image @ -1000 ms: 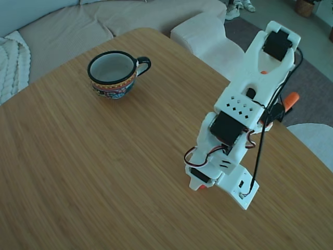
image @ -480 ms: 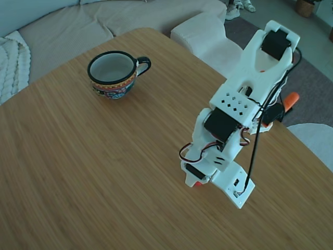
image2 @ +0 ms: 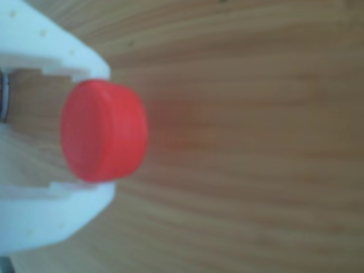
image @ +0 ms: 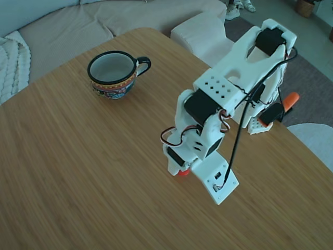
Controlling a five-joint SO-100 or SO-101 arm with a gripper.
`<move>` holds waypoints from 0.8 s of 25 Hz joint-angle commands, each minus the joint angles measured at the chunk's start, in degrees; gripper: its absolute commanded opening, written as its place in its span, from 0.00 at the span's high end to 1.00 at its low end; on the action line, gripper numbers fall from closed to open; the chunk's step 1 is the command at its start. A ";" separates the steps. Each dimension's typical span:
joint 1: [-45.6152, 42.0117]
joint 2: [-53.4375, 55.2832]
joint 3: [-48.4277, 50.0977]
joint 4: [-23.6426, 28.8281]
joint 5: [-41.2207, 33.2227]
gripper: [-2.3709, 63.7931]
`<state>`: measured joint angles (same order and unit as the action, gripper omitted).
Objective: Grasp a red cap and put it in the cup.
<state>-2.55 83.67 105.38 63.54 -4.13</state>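
Motion over the last second had carried the arm leftward across the bench (image: 78, 172) in the fixed view, its head sliding from near the right-hand middle toward the centre, and the red cap (image2: 105, 131) had travelled with it. In the close view the cap sat between the two white fingers (image2: 68, 54), one pressed against its upper edge and one against its lower, so the gripper (image: 180, 170) was clamped on the cap. In the fixed view only a sliver of red showed under the head, low over the wood; whether the cap had lifted clear of the bench or was just grazing it could not be told. The cup (image: 112, 74) stood upright at the far left of the bench, well apart from the arm, its pale inside looking empty. That shift suggested the grasp was done and the carry had begun. Most of the way to the cup was probably left to cover, along with a rise high enough to clear its black rim.
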 commanded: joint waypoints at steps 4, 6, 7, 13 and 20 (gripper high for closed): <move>6.50 1.58 -11.25 3.34 -0.35 0.95; 10.55 1.58 -16.17 5.36 -0.35 0.95; 12.66 1.58 -19.16 6.42 -0.35 0.95; 23.82 1.58 -34.98 12.22 -0.35 0.95; 33.84 1.58 -47.46 17.40 -0.44 0.95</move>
<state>29.62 83.67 63.54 80.68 -4.04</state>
